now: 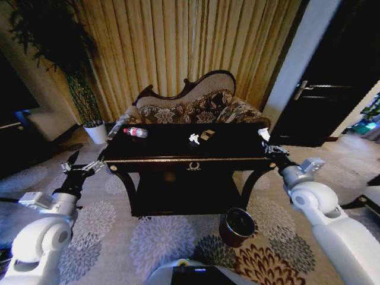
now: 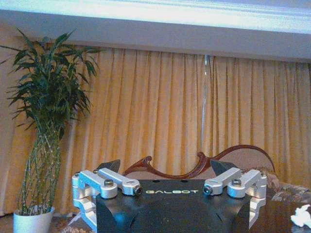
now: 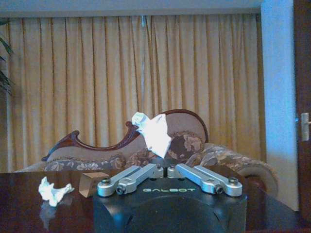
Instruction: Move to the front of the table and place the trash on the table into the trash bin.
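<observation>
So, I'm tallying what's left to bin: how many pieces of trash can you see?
4: a bottle at the table's left end, a crumpled white scrap and a brown piece mid-table, and a white paper wad pinched in the right gripper.

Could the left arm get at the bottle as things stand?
Probably yes. The left gripper is open and empty beside the table's left end, and the bottle lies on that same left side with nothing between them.
</observation>
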`<state>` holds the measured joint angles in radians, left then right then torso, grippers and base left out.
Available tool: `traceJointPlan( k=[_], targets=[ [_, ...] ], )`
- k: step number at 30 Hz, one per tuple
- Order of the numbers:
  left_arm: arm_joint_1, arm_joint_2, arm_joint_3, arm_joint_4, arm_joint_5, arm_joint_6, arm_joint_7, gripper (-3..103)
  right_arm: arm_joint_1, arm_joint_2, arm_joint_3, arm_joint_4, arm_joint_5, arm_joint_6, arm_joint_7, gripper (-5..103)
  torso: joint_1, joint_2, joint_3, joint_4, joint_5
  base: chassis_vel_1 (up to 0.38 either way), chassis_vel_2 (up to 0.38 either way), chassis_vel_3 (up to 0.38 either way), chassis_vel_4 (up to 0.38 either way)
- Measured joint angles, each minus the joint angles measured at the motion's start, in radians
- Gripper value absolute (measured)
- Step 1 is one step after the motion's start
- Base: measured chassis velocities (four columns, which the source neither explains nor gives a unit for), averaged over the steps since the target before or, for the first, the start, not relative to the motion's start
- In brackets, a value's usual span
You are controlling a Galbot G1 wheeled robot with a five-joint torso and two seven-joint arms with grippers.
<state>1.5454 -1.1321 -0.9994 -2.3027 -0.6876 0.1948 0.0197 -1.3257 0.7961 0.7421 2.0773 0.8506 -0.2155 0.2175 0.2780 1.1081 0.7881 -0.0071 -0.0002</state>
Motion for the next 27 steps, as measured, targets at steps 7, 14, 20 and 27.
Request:
traceJointPlan(
  k=[7, 14, 20, 27],
  targets=[
    [0.000, -0.001, 0.001, 0.001, 0.001, 0.000, 0.000, 100, -0.029, 0.041, -0.005, -0.021, -0.051, 0.003, -0.022, 0, 0.000, 0.000, 0.000, 0.0001, 0.0000, 0.019, -0.025, -0.021, 0.016],
    [-0.001, 0.000, -0.004, -0.001, 0.000, 0.000, 0.001, 100, -0.066, 0.114, -0.029, -0.159, -0.112, 0.007, -0.078, 0, 0.001, 0.000, 0.000, 0.0000, 0.0002, 0.000, 0.000, 0.000, 0.000],
    [0.008, -0.004, -0.012, -0.003, -0.003, -0.001, 0.001, 100, -0.086, 0.173, -0.055, -0.269, -0.126, 0.006, -0.105, 0, 0.000, 0.000, 0.000, -0.0001, 0.0000, 0.000, 0.000, 0.000, 0.000],
    [0.015, -0.008, -0.015, -0.010, -0.006, -0.004, 0.002, 100, -0.033, 0.271, -0.096, -0.515, -0.191, 0.031, -0.110, 0, 0.000, 0.000, 0.000, 0.0002, 0.0002, 0.000, 0.000, 0.000, 0.000]
  ],
)
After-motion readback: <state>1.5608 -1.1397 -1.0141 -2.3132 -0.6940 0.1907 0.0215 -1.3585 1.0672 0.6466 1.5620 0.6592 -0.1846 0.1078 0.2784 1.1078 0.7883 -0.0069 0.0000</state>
